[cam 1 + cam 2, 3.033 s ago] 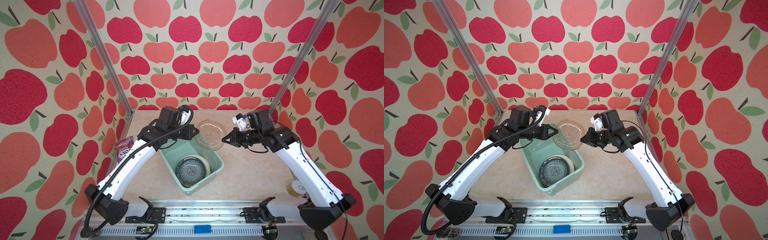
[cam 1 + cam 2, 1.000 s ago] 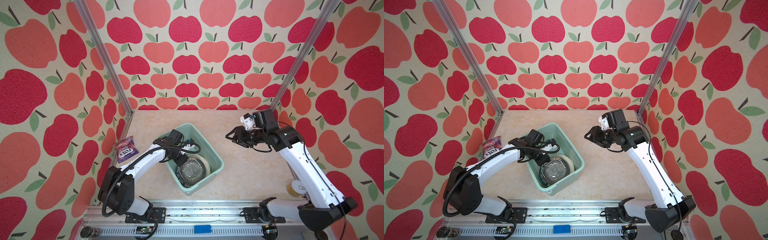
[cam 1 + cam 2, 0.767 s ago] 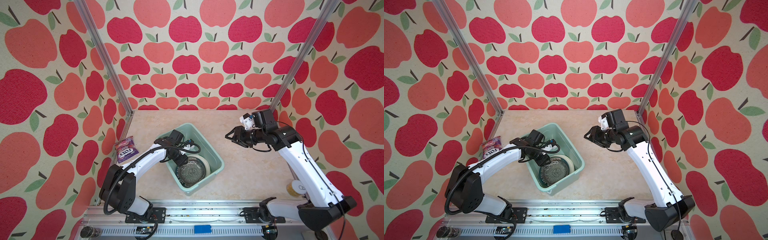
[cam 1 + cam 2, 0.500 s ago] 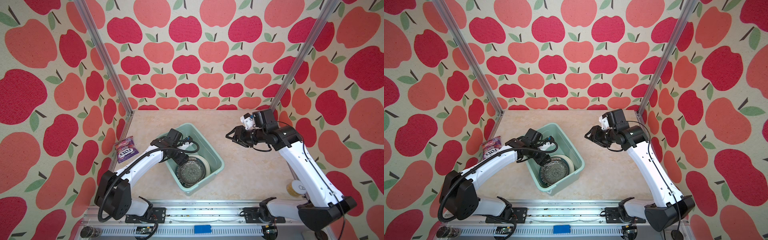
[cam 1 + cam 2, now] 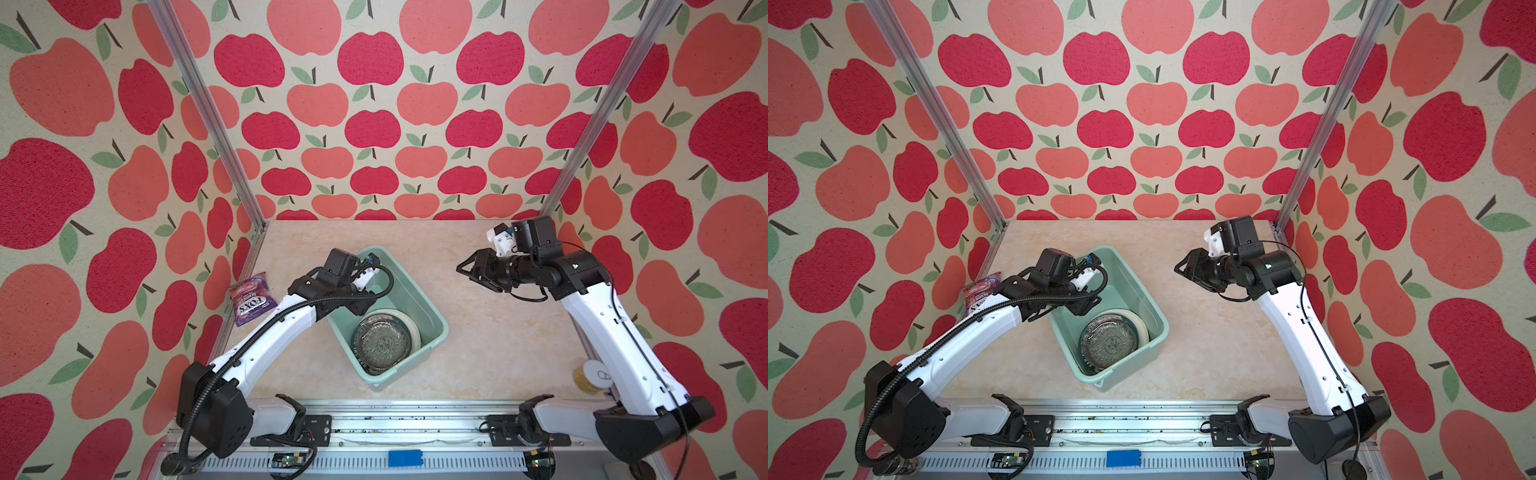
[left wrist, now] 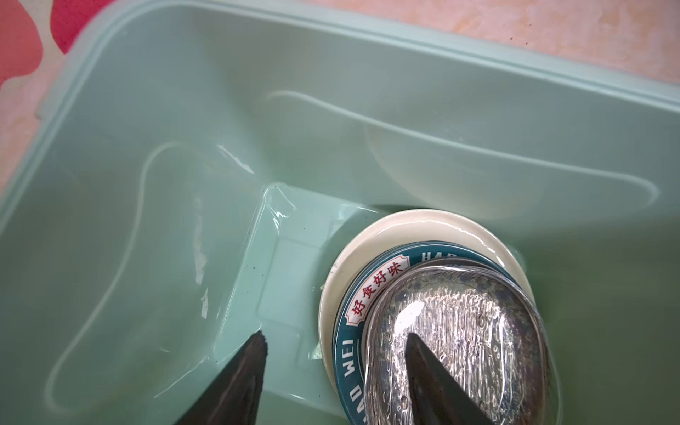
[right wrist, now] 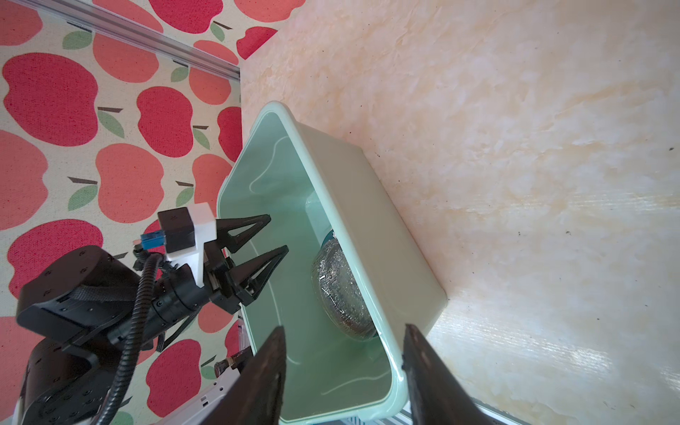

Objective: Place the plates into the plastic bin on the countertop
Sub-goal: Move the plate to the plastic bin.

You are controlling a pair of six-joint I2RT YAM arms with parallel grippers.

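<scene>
Inside the bin (image 5: 417,292), the left gripper (image 7: 278,232), jaws parted and empty, hangs over the plates' (image 5: 384,343) edge; the right gripper (image 7: 344,326), parted too, is well outside it.

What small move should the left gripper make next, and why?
Probably lift the left gripper straight up, clear of the bin. Its jaws stand open and empty, and the glass plate lies off-centre on the lettered plate inside the bin. No plate shows on the countertop, and the right gripper hangs open and empty too.
</scene>
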